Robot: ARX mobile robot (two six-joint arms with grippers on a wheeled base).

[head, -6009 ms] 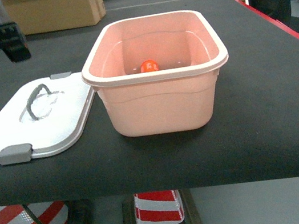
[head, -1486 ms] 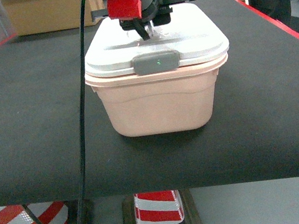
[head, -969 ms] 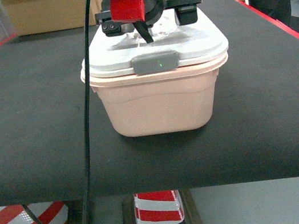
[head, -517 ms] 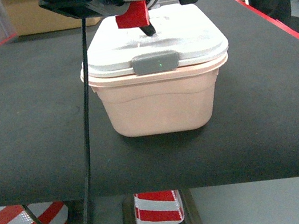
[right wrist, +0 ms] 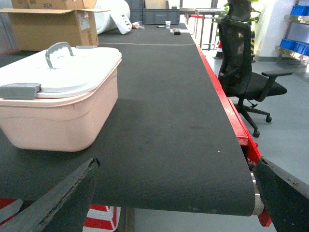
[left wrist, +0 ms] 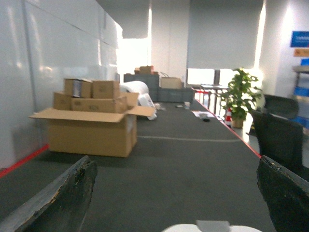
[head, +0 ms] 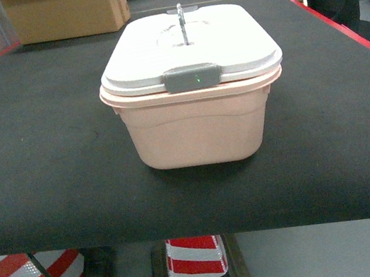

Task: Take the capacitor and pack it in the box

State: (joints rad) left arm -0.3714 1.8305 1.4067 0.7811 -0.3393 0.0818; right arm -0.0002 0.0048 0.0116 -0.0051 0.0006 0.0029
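Lidded box (head: 196, 111) near the desk's front edge; left gripper (left wrist: 169, 203) and right gripper (right wrist: 169, 203) spread wide, empty; only confirming the grey latch (head: 192, 77) seats remains.

Looks like an industrial workroom or test hall, partly office. Long desk (left wrist: 193, 159) covered in black felt with a red edge, running far down the room. Open cardboard cartons (left wrist: 89, 123) stacked near its left edge by a plain white wall (left wrist: 43, 72). Red-and-white traffic cones (head: 192, 259) standing under the near edge. Black office chair (right wrist: 244, 63) on a grey floor, blue bins (right wrist: 295, 47) on shelving, potted plant (left wrist: 237, 99) by bright windows.
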